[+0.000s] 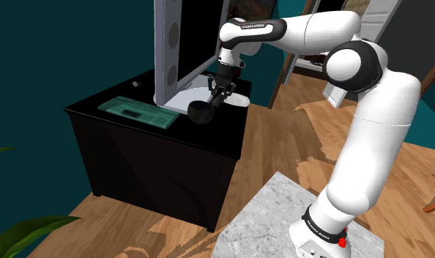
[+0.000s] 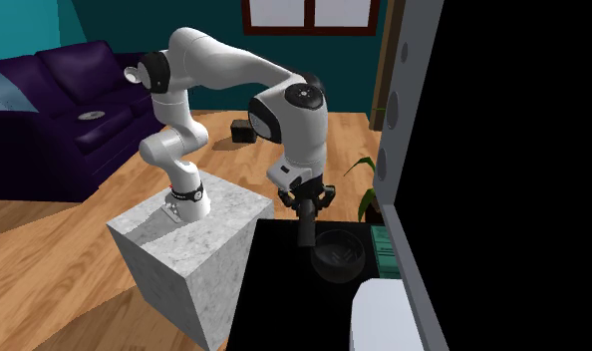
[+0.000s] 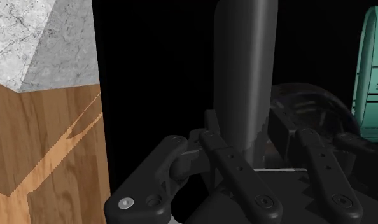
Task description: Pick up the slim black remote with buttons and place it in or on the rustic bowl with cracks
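Remote [image 3: 245, 76]: dark and slim, upright, its upper end clasped in the fingers. Its lower end hangs just beside the bowl's rim, on the side toward the stand; also seen in the second exterior view [image 2: 306, 231].
Bowl [image 2: 339, 254]: dark and round, on the desk near the edge that faces the stand, just in front of the monitor's white base [image 1: 209, 94]; from the shoulder it sits right under the hand [image 1: 203, 111].
Desk [image 1: 135, 146]: a black cabinet with a glossy black top.
Other things on the desk: a tall grey-framed monitor [image 1: 181, 44]; a flat teal item [image 1: 138, 112] lying toward the far end, past the bowl.
Room: wooden floor [image 1: 282, 139], teal walls [image 1: 62, 44], a purple sofa [image 2: 55, 110], green leaves [image 1: 25, 231] at the desk's foot, and the marbled stand [image 2: 184, 239].
Fingers [image 3: 235, 168]: clenched around the remote, pointing straight down; they touch nothing else that I can see.
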